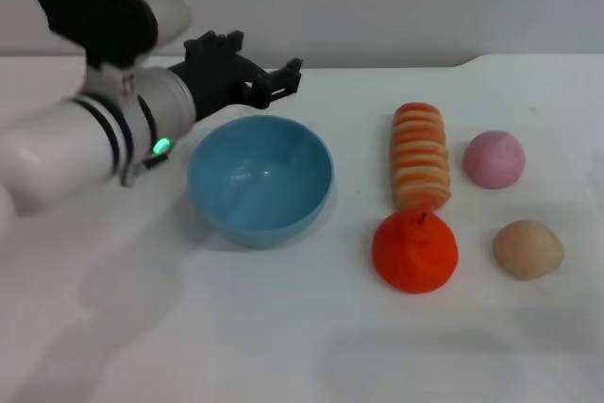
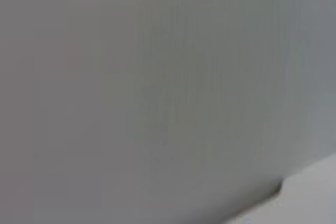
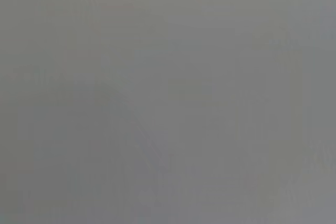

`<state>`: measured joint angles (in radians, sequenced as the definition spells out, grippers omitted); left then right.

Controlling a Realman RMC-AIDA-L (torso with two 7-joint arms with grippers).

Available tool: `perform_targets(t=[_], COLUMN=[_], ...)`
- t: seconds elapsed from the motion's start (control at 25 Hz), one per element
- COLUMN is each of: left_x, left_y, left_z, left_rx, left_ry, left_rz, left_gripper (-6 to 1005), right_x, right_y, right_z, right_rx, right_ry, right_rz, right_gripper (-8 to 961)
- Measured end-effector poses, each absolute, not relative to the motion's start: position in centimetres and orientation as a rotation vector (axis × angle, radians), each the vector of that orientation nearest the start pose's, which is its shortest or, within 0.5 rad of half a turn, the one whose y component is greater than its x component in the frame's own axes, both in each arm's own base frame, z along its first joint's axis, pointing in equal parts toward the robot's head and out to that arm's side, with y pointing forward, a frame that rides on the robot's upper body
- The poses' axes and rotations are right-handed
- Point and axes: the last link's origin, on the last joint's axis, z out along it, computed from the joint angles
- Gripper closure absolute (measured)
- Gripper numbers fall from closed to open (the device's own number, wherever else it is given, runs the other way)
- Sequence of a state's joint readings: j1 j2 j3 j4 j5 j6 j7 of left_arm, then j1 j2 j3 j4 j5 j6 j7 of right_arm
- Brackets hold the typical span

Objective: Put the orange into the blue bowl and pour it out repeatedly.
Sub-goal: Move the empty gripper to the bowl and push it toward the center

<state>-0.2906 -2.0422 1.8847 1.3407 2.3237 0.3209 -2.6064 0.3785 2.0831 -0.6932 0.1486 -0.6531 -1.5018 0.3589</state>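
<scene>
The left gripper [image 1: 283,77] hangs over the white bench [image 1: 283,327], just behind the far rim of the blue bowl [image 1: 260,179]. It holds nothing; it is open. The bowl is empty. The orange [image 1: 414,251] lies on the bench well apart from the gripper, on the bowl's right side, touching the near end of the striped loaf [image 1: 420,155]. The right gripper is not visible.

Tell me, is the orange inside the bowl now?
No, the orange sits on the table to the right of the empty bowl, just in front of the striped loaf.
</scene>
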Motion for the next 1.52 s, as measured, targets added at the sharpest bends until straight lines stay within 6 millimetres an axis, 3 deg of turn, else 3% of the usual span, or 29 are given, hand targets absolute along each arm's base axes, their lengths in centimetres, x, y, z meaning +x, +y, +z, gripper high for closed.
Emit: perform_targets(t=[0.12,0.16,0.28,0.36,0.8,1.12,1.52], left_x=[-16.5,-16.7,-16.9,-18.0,-20.9,-20.7,-21.1], left_y=[37.3,37.9,38.4,39.1,39.1,39.5,40.2], left_z=[-2.7,-1.0,0.3,1.9,0.9,-1.8,-2.7], left_rx=[-2.236,-2.262,-2.295,-2.341,-2.374,-2.428,-2.419], left_ry=[-0.631,-0.647,-0.687,-0.805,-0.895,-0.875,-0.884], left_rz=[-0.322,-0.271,-0.219,-0.142,0.017,0.083,0.108], left_gripper=[200,200,200,200,199,199,200], right_x=[35.6,35.6,35.6,35.6,35.6,35.5,35.6], right_y=[26.9,26.9,26.9,26.9,27.3,27.5,27.9], right_z=[0.5,0.5,0.6,0.6,0.8,0.9,0.9], right_rx=[-1.397,-1.397,-1.397,-1.398,-1.398,-1.399,-1.405], right_ry=[0.662,0.662,0.661,0.66,0.651,0.644,0.651], right_rz=[0.888,0.888,0.888,0.888,0.886,0.889,0.873], right_gripper=[279,279,279,280,279,281,280])
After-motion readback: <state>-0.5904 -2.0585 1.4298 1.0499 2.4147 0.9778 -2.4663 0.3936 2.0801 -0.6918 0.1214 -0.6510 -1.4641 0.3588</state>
